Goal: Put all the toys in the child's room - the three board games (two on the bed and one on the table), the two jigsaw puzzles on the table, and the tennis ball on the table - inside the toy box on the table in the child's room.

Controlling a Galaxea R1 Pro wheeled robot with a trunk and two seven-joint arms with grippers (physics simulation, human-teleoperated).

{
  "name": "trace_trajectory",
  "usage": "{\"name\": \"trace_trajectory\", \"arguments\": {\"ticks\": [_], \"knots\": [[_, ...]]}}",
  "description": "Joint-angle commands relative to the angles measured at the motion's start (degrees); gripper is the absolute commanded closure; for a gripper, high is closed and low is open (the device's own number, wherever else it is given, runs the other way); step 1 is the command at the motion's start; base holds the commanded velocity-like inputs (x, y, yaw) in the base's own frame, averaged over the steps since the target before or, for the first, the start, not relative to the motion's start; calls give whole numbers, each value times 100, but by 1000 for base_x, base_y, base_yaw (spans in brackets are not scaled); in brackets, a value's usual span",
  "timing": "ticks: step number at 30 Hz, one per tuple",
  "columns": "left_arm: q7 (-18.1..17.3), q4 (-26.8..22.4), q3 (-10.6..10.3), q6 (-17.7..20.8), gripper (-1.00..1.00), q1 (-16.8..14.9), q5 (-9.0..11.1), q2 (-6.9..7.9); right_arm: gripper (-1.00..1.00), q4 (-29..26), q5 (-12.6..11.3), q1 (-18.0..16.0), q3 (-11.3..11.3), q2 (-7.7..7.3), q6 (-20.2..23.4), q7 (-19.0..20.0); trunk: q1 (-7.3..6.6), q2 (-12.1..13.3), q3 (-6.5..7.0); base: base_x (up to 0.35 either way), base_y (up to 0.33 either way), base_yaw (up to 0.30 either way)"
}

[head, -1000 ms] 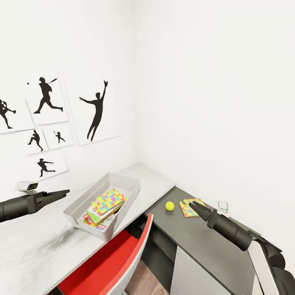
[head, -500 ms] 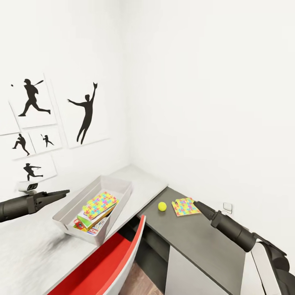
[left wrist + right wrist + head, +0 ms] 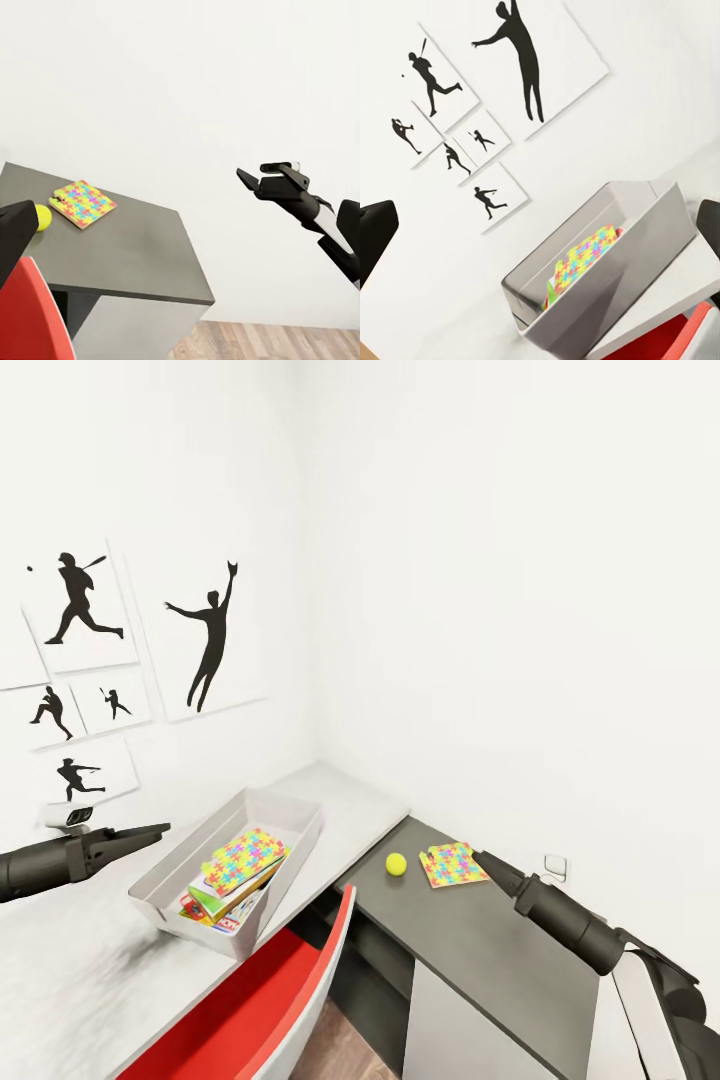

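Observation:
The light grey toy box (image 3: 168,878) stands on the pale table (image 3: 60,980). One jigsaw puzzle (image 3: 243,855) lies on top inside it, over board games (image 3: 212,907). The same box (image 3: 607,277) and puzzle (image 3: 583,256) face the right wrist camera. On the dark lower section (image 3: 500,960) lie the tennis ball (image 3: 396,863) and a second jigsaw puzzle (image 3: 452,864); the left wrist view has both, ball (image 3: 43,217) and puzzle (image 3: 82,203). My right gripper (image 3: 480,857) hovers open just right of that puzzle, empty. My left gripper (image 3: 158,827) hangs open left of the box. The bed is out of view.
A red chair (image 3: 270,1000) is pushed in at the desk's inner corner, below the box. White walls close the corner; silhouette posters (image 3: 205,635) hang on the left wall. A wall socket (image 3: 555,868) sits behind the right gripper. Wood floor (image 3: 262,341) shows past the dark desk's end.
The head view swung right over the first half second, so everything slid left in the picture. My right gripper's tip, earlier overlapping the puzzle, now sits beside it. Nothing has moved since.

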Motion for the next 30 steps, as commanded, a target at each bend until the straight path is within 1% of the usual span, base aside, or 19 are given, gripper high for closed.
{"name": "trace_trajectory", "arguments": {"ticks": [1,14,30], "knots": [[-26,1,0,59,-100,-2,-7,-1,-100,2,-30,-2,-2,1,42,1,2,-4,-2,0,0,0],[-26,0,9,52,-100,57,-7,12,-100,72,-40,-2,-9,-4,71,13,2,-4,-2,0,0,0],[-26,0,9,52,-100,68,-7,12,-100,198,-40,-2,-20,-55,72,25,2,-4,-2,0,0,0]]}}
